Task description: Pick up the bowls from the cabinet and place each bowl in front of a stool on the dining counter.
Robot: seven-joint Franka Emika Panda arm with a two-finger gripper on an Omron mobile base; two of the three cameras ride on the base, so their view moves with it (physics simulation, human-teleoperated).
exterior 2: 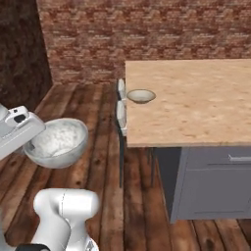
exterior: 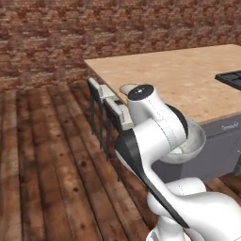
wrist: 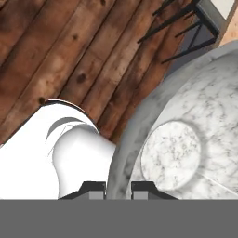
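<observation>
The gripper (wrist: 118, 187) holds the marbled bowl (exterior 2: 58, 142) by its rim, jaws pinched narrow, above the floor (exterior 2: 105, 147). The cream bowl (exterior 2: 141, 95) sits at the table's (exterior 2: 196, 105) edge, by a stool (exterior 2: 121, 89).

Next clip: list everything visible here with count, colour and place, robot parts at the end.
marbled bowl: one, grey-white, held on its rim by the gripper above the floor, beside the counter.
cream bowl: one, tan-rimmed, on the dining counter near its edge, in front of the near stool.
dining counter: one, tan-pink speckled top, grey base.
cooktop: one, black, set in the counter top.
stools: two, pale seats, dark legs, at the counter's side.
floor: brown wood planks.
wall: red-brown brick.
gripper: one, dark fingertips, shut on the marbled bowl's rim.
</observation>
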